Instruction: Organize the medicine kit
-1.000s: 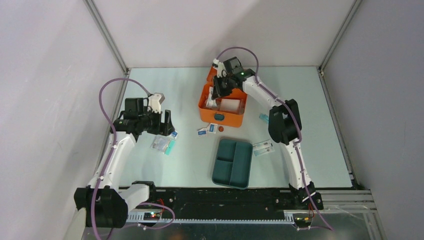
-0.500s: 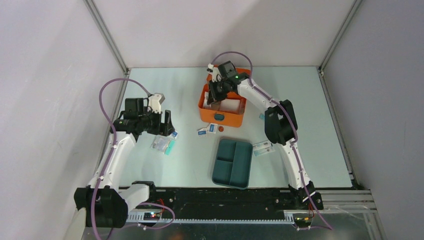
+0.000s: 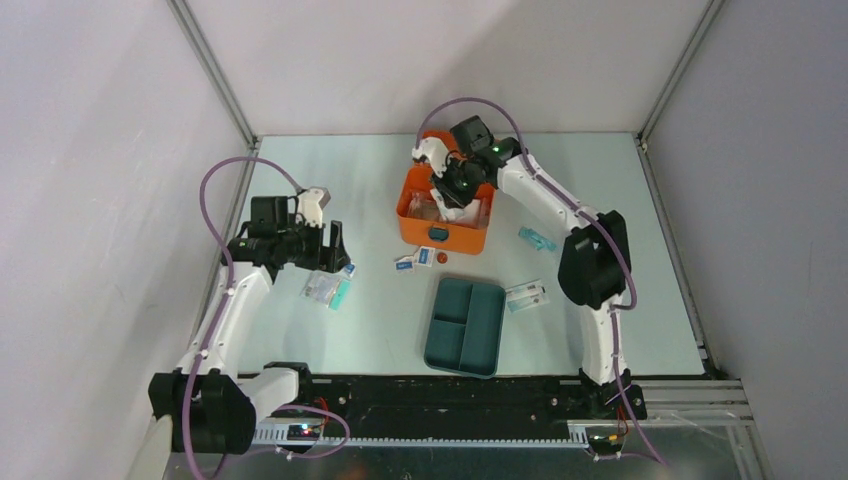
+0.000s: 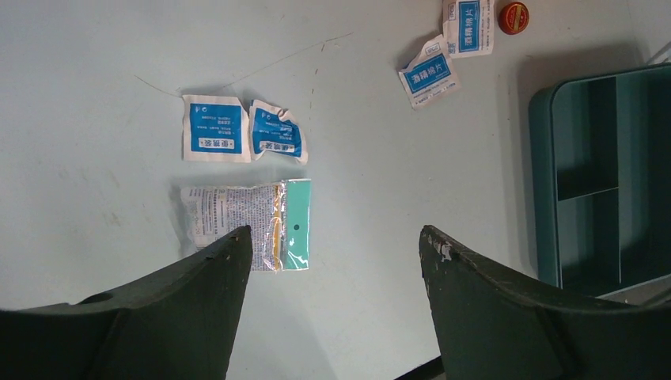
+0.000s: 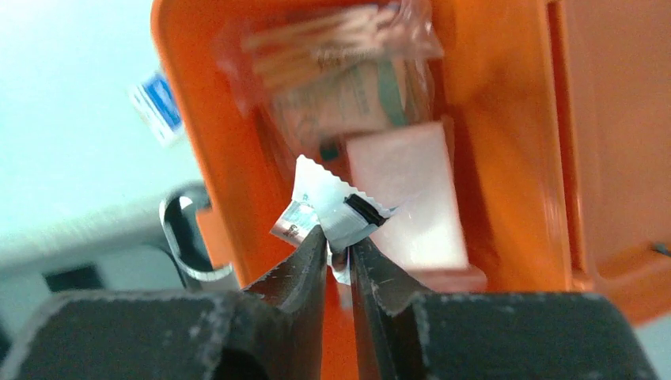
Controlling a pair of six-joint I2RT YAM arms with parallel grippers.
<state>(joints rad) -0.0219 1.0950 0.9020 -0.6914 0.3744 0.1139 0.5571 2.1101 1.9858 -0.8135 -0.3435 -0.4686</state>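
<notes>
The medicine kit (image 3: pixel 444 212) sits open at the far middle of the table (image 3: pixel 380 330), its lid raised behind it and its dark latch (image 3: pixel 438 234) facing the near side. Inside, the right wrist view shows a clear bag of swabs (image 5: pixel 336 47) and a flat white pad (image 5: pixel 407 190).

The right gripper (image 5: pixel 339 255) hangs over the open box, its fingers nearly pressed together and pinching a small crinkled silver-and-white packet (image 5: pixel 328 210) by its lower edge. The packet stands above the box interior.

The left gripper (image 4: pixel 336 241) hovers over the left part of the table, fingers spread wide and holding nothing. Below it lie a clear bag with a green header (image 4: pixel 245 224) and, just beyond, two blue-and-white sachets (image 4: pixel 241 139) side by side.

Near the front of the box lie two more blue-and-white sachets (image 4: pixel 447 43) and a small red cap (image 4: pixel 513 17). A dark teal tray (image 3: pixel 466 325) lies flat nearer the arms, with a clear packet (image 3: pixel 526 296) just to its right and another small clear packet (image 3: pixel 536 238) further off.
</notes>
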